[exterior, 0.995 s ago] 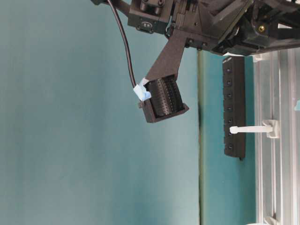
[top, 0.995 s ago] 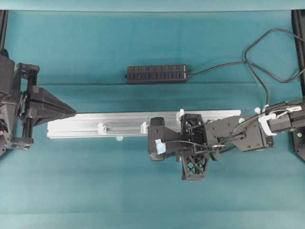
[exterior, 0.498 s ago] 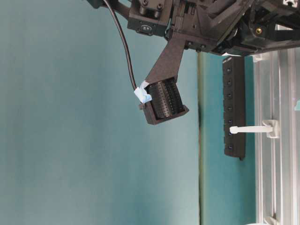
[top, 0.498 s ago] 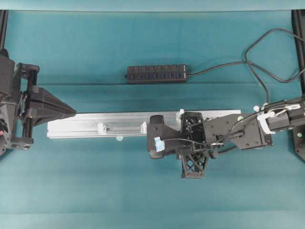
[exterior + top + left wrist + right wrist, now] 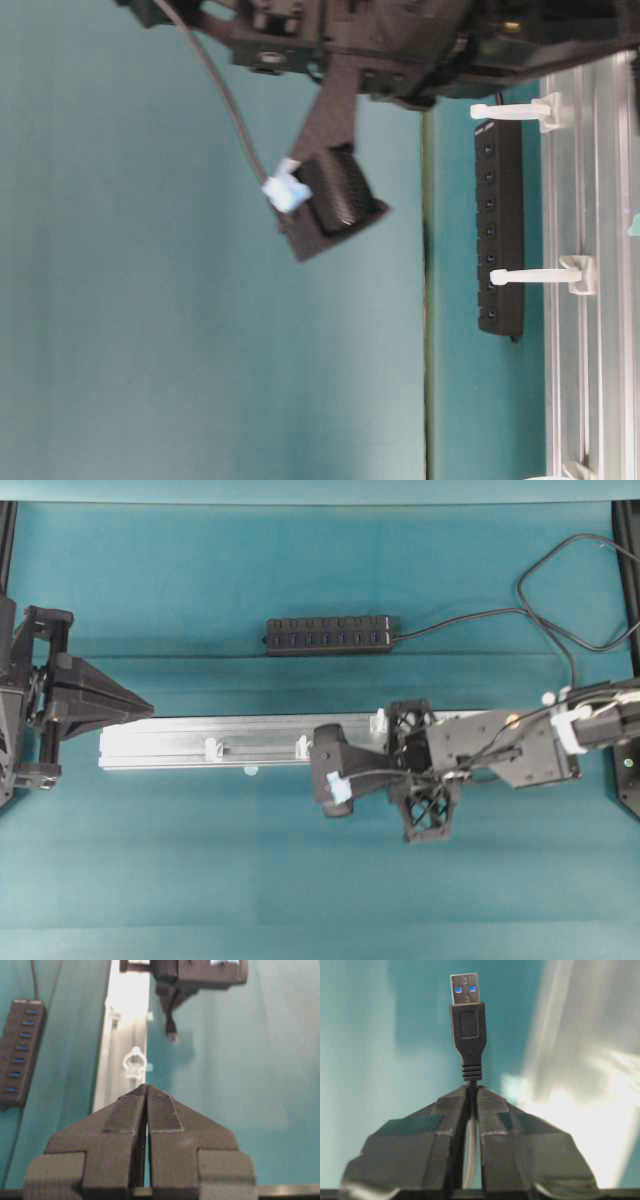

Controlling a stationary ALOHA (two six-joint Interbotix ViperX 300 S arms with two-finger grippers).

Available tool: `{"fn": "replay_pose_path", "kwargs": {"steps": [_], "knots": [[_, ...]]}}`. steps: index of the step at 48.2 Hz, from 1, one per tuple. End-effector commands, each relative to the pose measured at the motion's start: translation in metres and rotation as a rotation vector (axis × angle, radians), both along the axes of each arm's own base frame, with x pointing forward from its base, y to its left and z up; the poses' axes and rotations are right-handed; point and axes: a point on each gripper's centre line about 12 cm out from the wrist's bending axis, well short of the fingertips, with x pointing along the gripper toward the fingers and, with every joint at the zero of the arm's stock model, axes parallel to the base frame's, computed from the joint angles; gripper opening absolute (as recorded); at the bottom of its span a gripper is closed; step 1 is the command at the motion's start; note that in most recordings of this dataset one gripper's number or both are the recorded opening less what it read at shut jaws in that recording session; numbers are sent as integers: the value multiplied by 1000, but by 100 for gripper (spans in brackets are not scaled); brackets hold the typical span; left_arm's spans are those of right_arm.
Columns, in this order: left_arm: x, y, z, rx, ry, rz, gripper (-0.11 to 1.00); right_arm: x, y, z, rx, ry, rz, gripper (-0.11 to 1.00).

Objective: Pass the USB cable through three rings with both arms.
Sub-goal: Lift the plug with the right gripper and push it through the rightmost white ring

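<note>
My right gripper is shut on the USB cable just behind its black plug. The metal tip sticks out past the fingertips. The gripper hangs at the near edge of the aluminium rail, just right of the middle ring. The other rings stand at the left and at the right. In the left wrist view the plug points down beyond the nearest ring. My left gripper is shut on nothing, off the rail's left end.
A black USB hub with blue ports lies behind the rail, and its cord loops at the back right. Small blue tape tabs sit by the rail. Teal cloth covers the table.
My right arm's wrist and lattice frame have shifted right and toward the rail, and the gripper has tilted, still holding the cable. The left gripper has drawn back slightly to the left.
</note>
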Motion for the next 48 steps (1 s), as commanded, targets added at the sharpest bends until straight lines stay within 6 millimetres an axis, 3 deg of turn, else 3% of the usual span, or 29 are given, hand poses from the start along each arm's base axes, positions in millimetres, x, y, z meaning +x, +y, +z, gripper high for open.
{"fn": "replay_pose_path", "kwargs": {"steps": [1,20,30,37,48], "knots": [[1,1,5,5,-12,4,1,1,-7,24,-19,-26,20,-8],[-2,1,6,-2,-9,7,1,-12,-27,79,-66,-1,23,-8],[-9,1,14,1,-44,4,1,-34,-45,109,-132,10,-3,-8],[-15,1,21,6,-77,4,1,-49,-55,106,-146,38,-25,-8],[-18,0,28,-3,-108,6,1,-51,-55,84,-137,-7,-21,-8]]}}
